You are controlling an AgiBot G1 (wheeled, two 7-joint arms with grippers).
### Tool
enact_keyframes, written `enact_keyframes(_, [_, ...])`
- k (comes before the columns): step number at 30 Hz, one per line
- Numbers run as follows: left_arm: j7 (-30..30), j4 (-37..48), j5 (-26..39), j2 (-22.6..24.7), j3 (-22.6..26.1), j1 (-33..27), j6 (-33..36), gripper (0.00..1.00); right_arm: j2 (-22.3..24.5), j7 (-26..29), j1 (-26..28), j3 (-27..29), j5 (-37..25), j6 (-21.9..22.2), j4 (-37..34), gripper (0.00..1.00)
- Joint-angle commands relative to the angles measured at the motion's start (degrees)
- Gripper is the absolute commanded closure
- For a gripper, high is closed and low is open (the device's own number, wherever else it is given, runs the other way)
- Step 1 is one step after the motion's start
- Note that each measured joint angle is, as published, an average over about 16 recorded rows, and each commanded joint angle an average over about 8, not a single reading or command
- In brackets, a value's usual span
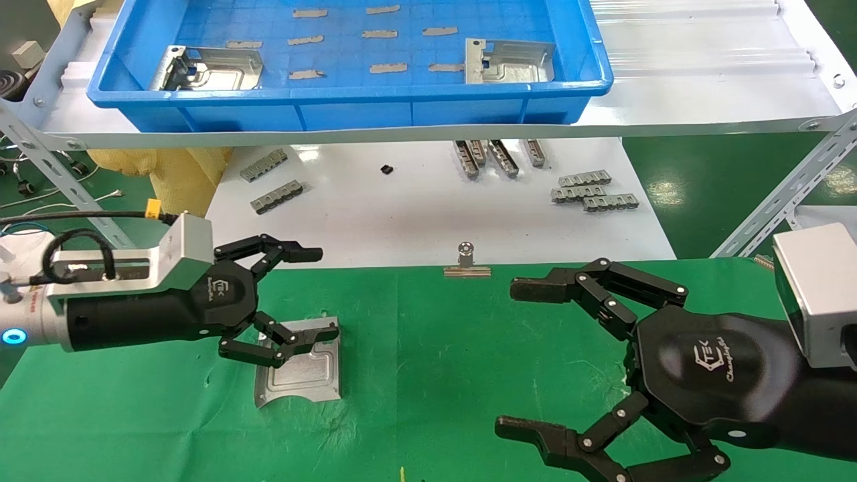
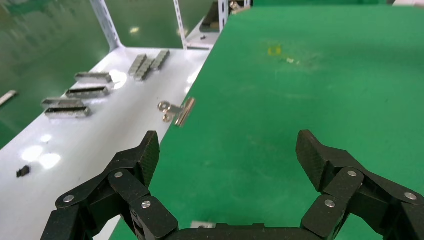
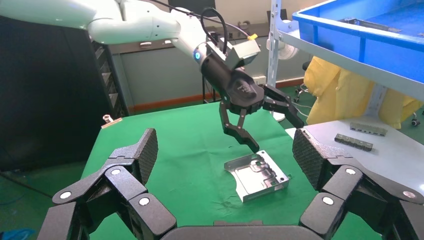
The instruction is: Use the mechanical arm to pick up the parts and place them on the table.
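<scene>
One silver part (image 1: 301,369) lies flat on the green table (image 1: 435,348), at the left. My left gripper (image 1: 321,292) is open well above it, with the lower fingertip over the part's far edge. The right wrist view shows this part (image 3: 257,175) and the left gripper (image 3: 275,134) over its corner. In the left wrist view my left gripper (image 2: 227,150) holds nothing. My right gripper (image 1: 512,357) is open and empty over the cloth at the right, apart from the part. Two more parts (image 1: 211,67) (image 1: 509,60) lie in the blue tray (image 1: 348,100).
The blue tray stands on a raised white shelf with several small grey strips. Below it a white board (image 1: 415,214) carries grey ridged bars (image 1: 592,191) and a binder clip (image 1: 466,264) at the cloth's edge. Metal frame struts (image 1: 783,194) stand at both sides.
</scene>
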Motion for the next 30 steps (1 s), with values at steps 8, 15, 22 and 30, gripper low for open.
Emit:
enact_keyframes(8, [-6.81, -11.12, -3.09, -3.61, -5.06, 5.81, -0.78, 0.0, 0.0, 0.0, 0.0, 0.0, 0.0, 0.0, 0.0, 0.0])
enact_keyframes(15, [-12.12, -19.78, -5.51, -6.42, -9.01, 10.33, -1.39, 0.0, 0.0, 0.0, 0.0, 0.0, 0.0, 0.0, 0.0, 0.0])
enact_keyframes(22, [-17.43, -28.44, -7.92, -9.22, -12.95, 14.86, -2.0, 0.0, 0.0, 0.0, 0.0, -0.01, 0.0, 0.0, 0.0, 0.0])
enact_keyframes(30, [-23.48, -38.31, -10.66, -12.42, -17.44, 20.01, -2.7, 0.0, 0.0, 0.0, 0.0, -0.01, 0.01, 0.0, 0.0, 0.0])
